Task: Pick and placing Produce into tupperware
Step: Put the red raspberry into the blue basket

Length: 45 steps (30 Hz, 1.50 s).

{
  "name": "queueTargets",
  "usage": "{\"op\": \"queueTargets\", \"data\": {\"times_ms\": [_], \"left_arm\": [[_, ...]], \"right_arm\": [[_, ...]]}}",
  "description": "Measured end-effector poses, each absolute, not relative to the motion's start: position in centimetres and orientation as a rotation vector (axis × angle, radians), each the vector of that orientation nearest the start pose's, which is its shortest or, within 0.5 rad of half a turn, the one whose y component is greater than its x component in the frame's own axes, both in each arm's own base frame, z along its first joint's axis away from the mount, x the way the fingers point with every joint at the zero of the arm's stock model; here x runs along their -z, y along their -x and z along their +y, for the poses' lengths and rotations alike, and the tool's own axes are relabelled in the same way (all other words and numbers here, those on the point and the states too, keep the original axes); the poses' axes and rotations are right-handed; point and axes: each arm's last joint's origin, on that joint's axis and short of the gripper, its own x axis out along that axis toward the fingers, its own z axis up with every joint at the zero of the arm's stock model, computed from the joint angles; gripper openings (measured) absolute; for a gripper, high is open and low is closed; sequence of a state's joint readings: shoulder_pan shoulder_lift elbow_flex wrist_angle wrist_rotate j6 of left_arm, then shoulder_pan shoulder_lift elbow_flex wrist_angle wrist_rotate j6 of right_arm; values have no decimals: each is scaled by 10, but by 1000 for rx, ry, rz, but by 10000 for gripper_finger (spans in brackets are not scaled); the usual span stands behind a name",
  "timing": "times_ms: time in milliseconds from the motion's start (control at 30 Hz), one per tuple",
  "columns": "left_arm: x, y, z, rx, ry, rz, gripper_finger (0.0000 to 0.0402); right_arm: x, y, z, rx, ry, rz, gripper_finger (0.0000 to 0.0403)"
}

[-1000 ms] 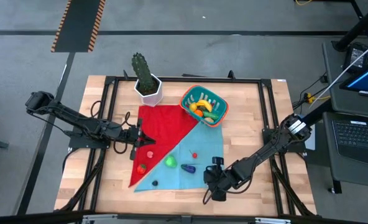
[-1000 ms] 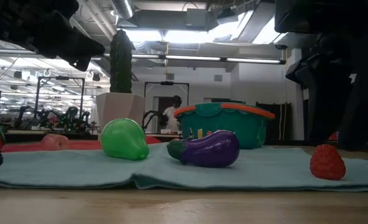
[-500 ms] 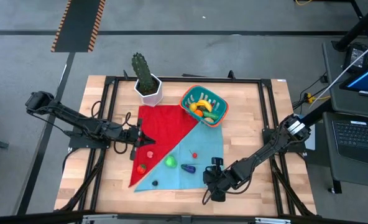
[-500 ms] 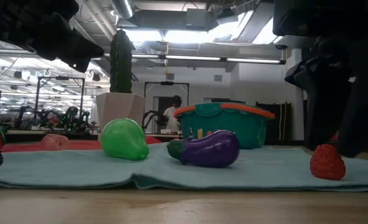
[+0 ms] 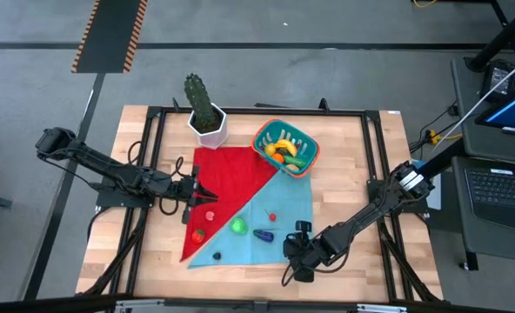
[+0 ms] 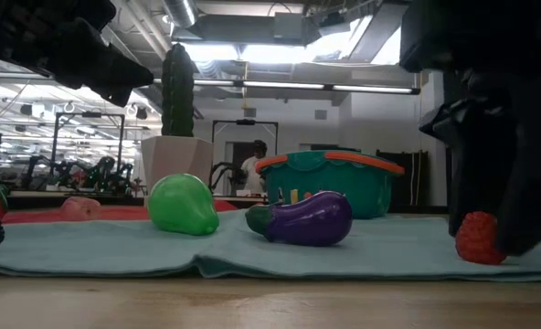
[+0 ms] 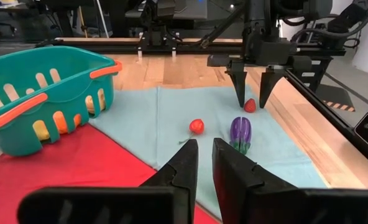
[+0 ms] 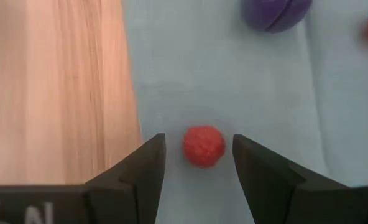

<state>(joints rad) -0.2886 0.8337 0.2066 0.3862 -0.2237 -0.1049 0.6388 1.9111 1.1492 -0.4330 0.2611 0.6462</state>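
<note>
- At the near right corner of the light blue cloth, the right gripper stands with its fingers apart on either side of a small red berry; only the right wrist view shows the clear gaps, nothing gripped.
- Seen from the low view, the same berry is half hidden by that dark gripper's bulk.
- From overhead, the left gripper hovers over the red cloth; the left wrist view shows its fingers with only a narrow slit between them, holding nothing.
- Far right of the cloths sits the teal tub with yellow, orange and green produce inside.
- Loose on the blue cloth lie a purple eggplant, a green pear and a small red tomato.
- A cactus in a white pot stands at the far left.
</note>
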Motion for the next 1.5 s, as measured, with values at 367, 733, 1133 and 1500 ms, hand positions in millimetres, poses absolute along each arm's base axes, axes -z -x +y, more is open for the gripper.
{"op": "queueTargets", "data": {"times_ms": [367, 733, 1133, 1500], "left_arm": [[-180, -164, -42, 52, 41, 245, 40], [-180, -164, -42, 52, 41, 246, 11], [-180, -164, -42, 52, 41, 247, 10], [-180, -164, -42, 52, 39, 247, 31]], "right_arm": [[-137, -295, 210, 28, -56, 1115, 189], [-137, -295, 210, 32, -60, 1115, 143], [-137, -295, 210, 33, -62, 1115, 93], [-142, -295, 209, 44, -94, 1106, 88]]}}
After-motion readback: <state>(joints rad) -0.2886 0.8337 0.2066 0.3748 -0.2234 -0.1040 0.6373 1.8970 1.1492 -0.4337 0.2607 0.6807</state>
